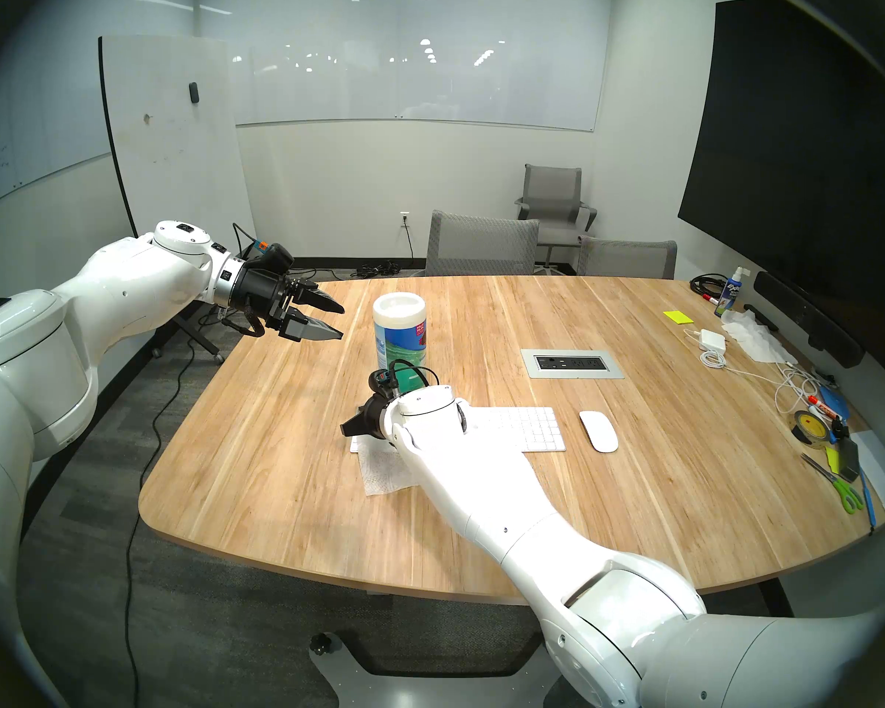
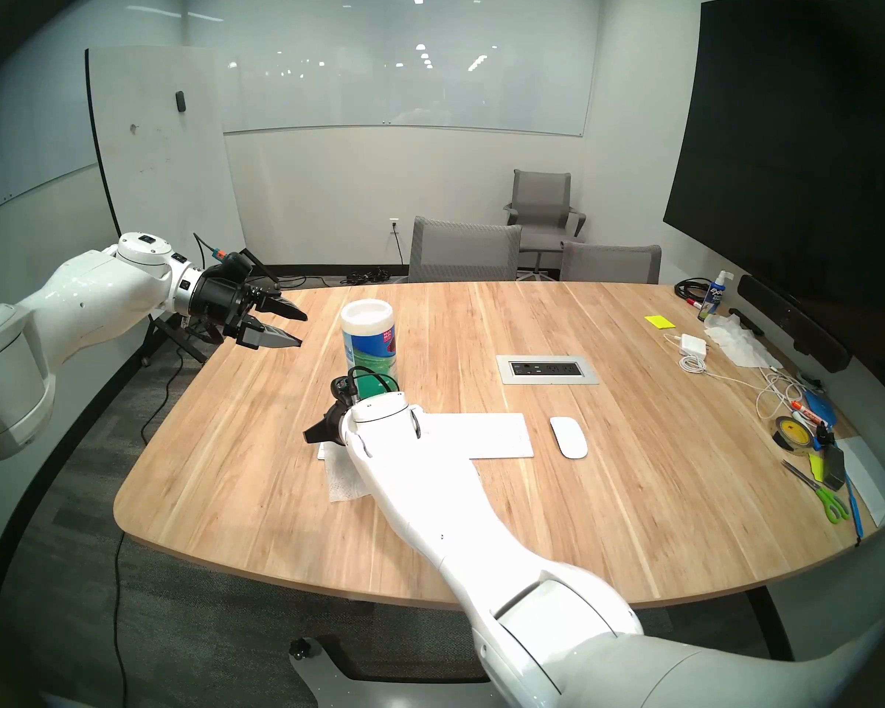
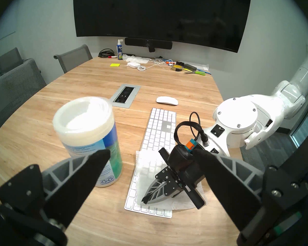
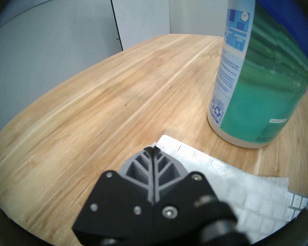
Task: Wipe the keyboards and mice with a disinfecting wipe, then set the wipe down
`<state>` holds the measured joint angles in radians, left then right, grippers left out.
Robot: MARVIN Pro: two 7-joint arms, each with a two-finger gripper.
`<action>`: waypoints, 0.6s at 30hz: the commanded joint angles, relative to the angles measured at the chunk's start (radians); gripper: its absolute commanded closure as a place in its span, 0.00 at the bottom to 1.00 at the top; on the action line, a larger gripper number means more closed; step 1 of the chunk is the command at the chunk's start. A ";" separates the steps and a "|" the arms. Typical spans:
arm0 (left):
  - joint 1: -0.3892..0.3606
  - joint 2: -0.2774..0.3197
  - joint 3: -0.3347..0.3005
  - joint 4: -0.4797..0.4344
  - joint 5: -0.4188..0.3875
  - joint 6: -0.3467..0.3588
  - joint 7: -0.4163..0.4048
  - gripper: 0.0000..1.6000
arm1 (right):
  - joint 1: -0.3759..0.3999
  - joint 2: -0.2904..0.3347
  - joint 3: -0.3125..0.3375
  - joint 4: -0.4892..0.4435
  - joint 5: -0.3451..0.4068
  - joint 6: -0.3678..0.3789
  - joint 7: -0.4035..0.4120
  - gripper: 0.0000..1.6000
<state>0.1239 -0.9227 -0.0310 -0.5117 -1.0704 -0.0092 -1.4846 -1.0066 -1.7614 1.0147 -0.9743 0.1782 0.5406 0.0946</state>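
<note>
Keyboard (image 1: 524, 428) lies lengthwise toward mouse (image 1: 598, 430), wipe (image 1: 384, 469) draped.

Both arms wear glossy white rounded shells with small dark screw dots and grey seams at the joints. The left arm (image 1: 124, 288) ends in a silver ring, then a black cylindrical wrist block carrying an orange-and-blue connector and a looping black cable. The left gripper (image 1: 328, 319) has black mounts and grey ribbed fingers with black pointed tips. The right arm (image 1: 481, 487) has a round white cap with four screws, black square ports, and a braided black cable loop. The right gripper (image 4: 152, 149) shows grey leaf-veined fingers bolted to black plates with silver screws.
</note>
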 commanded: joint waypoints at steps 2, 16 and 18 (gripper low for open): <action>-0.028 -0.001 0.002 0.001 -0.016 0.001 0.001 0.00 | 0.019 -0.023 -0.008 -0.011 0.013 -0.027 0.036 1.00; -0.033 -0.002 0.019 0.002 -0.030 -0.002 0.001 0.00 | 0.018 -0.014 -0.019 -0.012 0.012 -0.013 0.049 1.00; -0.034 -0.002 0.023 0.003 -0.034 -0.003 0.001 0.00 | 0.020 -0.007 -0.025 -0.007 0.007 -0.006 0.052 1.00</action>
<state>0.1189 -0.9233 -0.0144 -0.5107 -1.0846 -0.0117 -1.4846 -1.0069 -1.7642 0.9992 -0.9710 0.1944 0.5235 0.1447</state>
